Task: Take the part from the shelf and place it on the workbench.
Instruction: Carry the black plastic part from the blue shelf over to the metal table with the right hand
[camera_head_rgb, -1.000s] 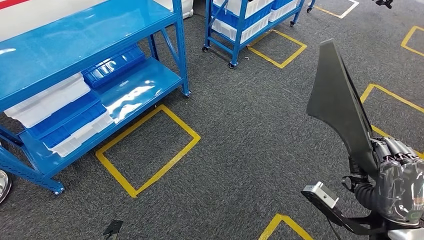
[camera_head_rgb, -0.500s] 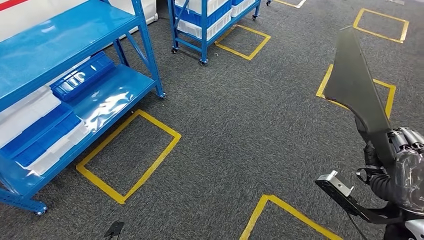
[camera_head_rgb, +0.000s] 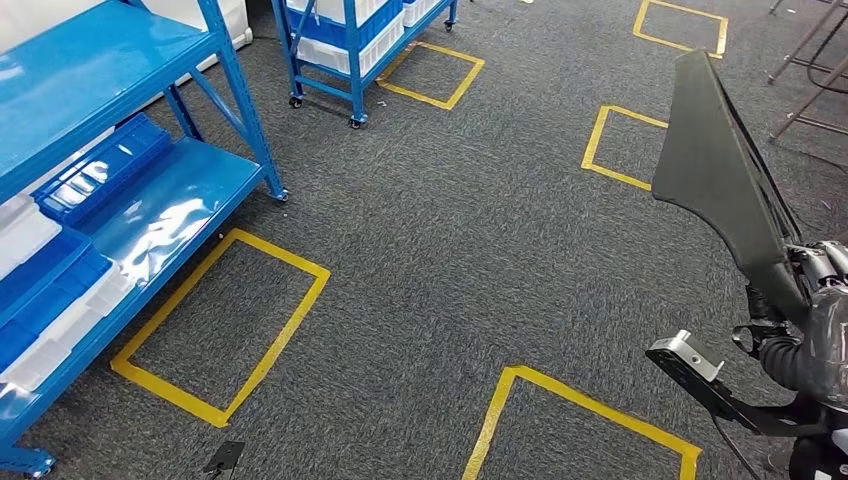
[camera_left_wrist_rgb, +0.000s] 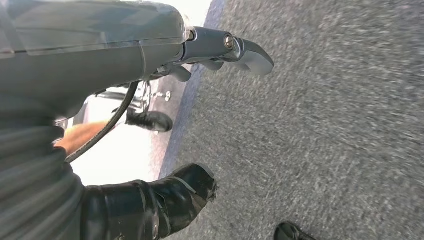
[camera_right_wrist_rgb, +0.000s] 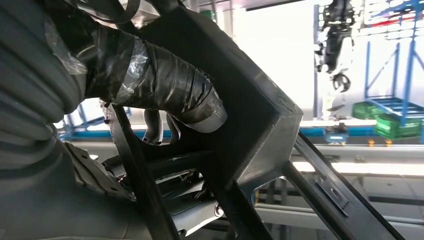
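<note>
The part (camera_head_rgb: 715, 180) is a long dark grey plastic panel, wide at the top and narrowing downward. It stands upright at the right of the head view, above the carpet. My right hand (camera_head_rgb: 815, 290) grips its narrow lower end, and a metal-tipped bracket (camera_head_rgb: 690, 362) sticks out below. In the right wrist view my taped thumb (camera_right_wrist_rgb: 165, 85) presses against the part's ribbed inner frame (camera_right_wrist_rgb: 250, 120). My left hand (camera_left_wrist_rgb: 220, 47) hangs over the grey carpet with its fingers apart and nothing in it.
A blue shelf rack (camera_head_rgb: 225, 60) with blue and white bins (camera_head_rgb: 95, 170) stands at the left. A wheeled blue cart (camera_head_rgb: 350, 55) stands at the back. Yellow tape squares (camera_head_rgb: 225, 330) mark the grey carpet. Chair legs (camera_head_rgb: 810, 90) show at the far right.
The whole picture has slid left, so the camera has turned right, away from the shelf. The part stays upright in my right hand.
</note>
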